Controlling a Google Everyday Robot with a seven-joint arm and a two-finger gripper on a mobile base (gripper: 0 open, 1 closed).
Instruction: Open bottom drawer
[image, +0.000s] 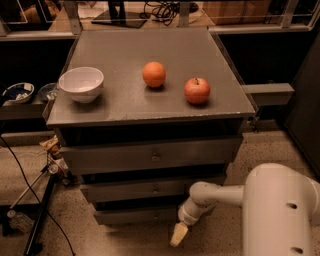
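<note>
The bottom drawer (135, 215) is the slimmest grey front at the foot of the cabinet, below the mid-sized front (150, 190) and the tallest front (150, 156). Its front lies in shadow and its knob does not show clearly. My gripper (178, 234) hangs from the white arm (220, 195) just in front of the drawer's right end, close to the floor, pointing down. Only one pale fingertip shows.
On the cabinet top (150, 107) stand a white bowl (81, 83), an orange (154, 74) and a red apple (197, 90). Black cables (30, 175) and a stand leg (37, 220) lie on the floor at the left. My white arm (280, 215) fills the lower right.
</note>
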